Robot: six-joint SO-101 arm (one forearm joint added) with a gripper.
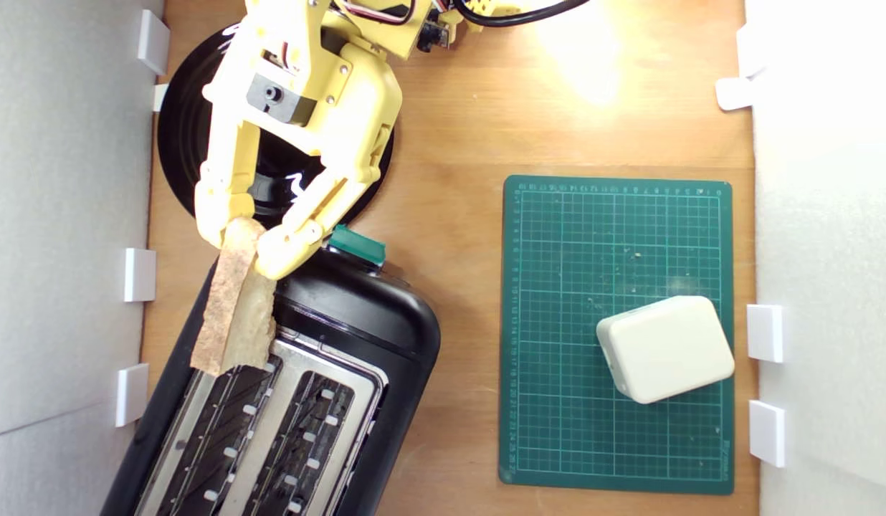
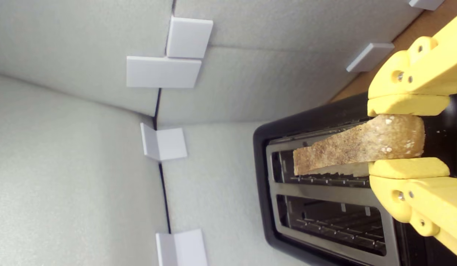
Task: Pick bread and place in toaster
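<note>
My yellow gripper (image 1: 241, 247) is shut on the bread (image 1: 231, 304), a wedge-shaped slice with brown crust held edge-up. The slice hangs over the black toaster (image 1: 357, 322), above the end of the slot nearer the exterior view's left; its free end points along that slot. The toaster's silver top plate (image 1: 274, 437) and green lever knob (image 1: 357, 246) show beside my fingers. In the wrist view the bread (image 2: 358, 146) sits clamped between both yellow fingers (image 2: 408, 105), just above one slot of the toaster (image 2: 324, 207). Whether the slice touches the slot's rim I cannot tell.
A round black plate (image 1: 181, 136) lies under the arm at the back. A green cutting mat (image 1: 558, 322) on the exterior view's right carries an off-white plastic box (image 1: 665, 347). Grey foam walls with white brackets (image 1: 140, 274) close in both sides, near the toaster.
</note>
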